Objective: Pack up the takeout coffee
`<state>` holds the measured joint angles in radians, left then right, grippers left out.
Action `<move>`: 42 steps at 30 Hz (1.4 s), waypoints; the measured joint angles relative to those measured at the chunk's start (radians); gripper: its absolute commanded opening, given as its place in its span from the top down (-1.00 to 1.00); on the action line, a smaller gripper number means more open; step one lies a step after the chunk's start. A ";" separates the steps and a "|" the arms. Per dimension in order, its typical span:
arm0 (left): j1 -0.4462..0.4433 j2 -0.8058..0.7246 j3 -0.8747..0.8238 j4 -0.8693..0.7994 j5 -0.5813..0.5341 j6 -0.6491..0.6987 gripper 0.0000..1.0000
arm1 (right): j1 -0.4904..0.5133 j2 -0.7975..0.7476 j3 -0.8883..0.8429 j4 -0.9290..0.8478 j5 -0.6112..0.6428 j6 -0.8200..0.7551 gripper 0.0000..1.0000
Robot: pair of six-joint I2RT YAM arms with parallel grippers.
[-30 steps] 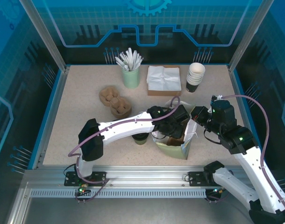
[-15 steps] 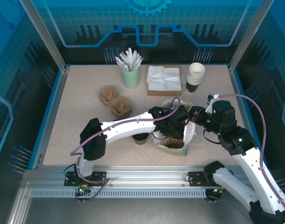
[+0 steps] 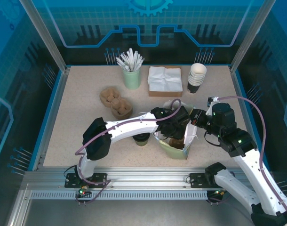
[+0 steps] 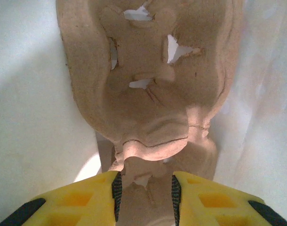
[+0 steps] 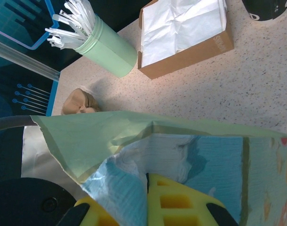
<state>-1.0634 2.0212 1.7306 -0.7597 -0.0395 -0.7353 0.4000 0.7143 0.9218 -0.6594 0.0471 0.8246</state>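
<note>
The takeout coffee (image 3: 142, 139), a small dark cup with a black lid, stands on the table just left of the paper bag, partly under my left arm. The pale green paper bag (image 3: 174, 150) stands open in the near middle. My left gripper (image 4: 144, 194) reaches down into the bag (image 4: 26, 117) and is part open at the middle ridge of a brown cardboard cup carrier (image 4: 148, 94). My right gripper (image 5: 146, 188) is shut on the bag's (image 5: 101, 136) right top edge; from above, the right gripper (image 3: 195, 123) sits at the bag's right rim.
A second brown carrier (image 3: 115, 102) lies left of centre. At the back stand a green cup of white straws (image 3: 131, 75), a box of napkins (image 3: 164, 80) and a stack of lidless cups (image 3: 196, 77). The table's far left is free room.
My right gripper has shifted slightly left with the bag's edge, narrowing the bag's mouth. My left gripper has stayed inside the bag, a little deeper.
</note>
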 measured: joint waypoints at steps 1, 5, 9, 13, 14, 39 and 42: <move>0.000 0.003 0.000 0.004 0.006 0.000 0.29 | 0.000 0.000 -0.002 0.000 0.005 -0.003 1.00; 0.001 0.008 0.000 0.006 0.012 0.001 0.27 | -0.001 0.003 -0.008 0.002 0.013 -0.007 1.00; 0.004 0.008 0.004 -0.006 0.010 0.008 0.25 | -0.001 0.021 -0.005 0.001 0.018 0.002 1.00; 0.000 0.010 0.063 -0.084 0.006 0.026 0.25 | 0.000 0.061 0.023 0.000 0.019 0.026 1.00; -0.002 0.011 0.083 -0.105 0.006 0.029 0.25 | 0.000 0.069 0.030 0.003 0.016 0.031 1.00; 0.006 0.057 0.084 -0.135 -0.014 -0.053 0.30 | -0.002 0.053 0.008 -0.038 0.074 0.126 1.00; 0.008 0.067 0.079 -0.115 -0.004 -0.057 0.31 | -0.002 0.047 -0.002 -0.039 0.082 0.127 1.00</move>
<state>-1.0554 2.0884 1.8091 -0.8749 -0.0433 -0.7925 0.3981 0.7612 0.9203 -0.6979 0.1291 0.9512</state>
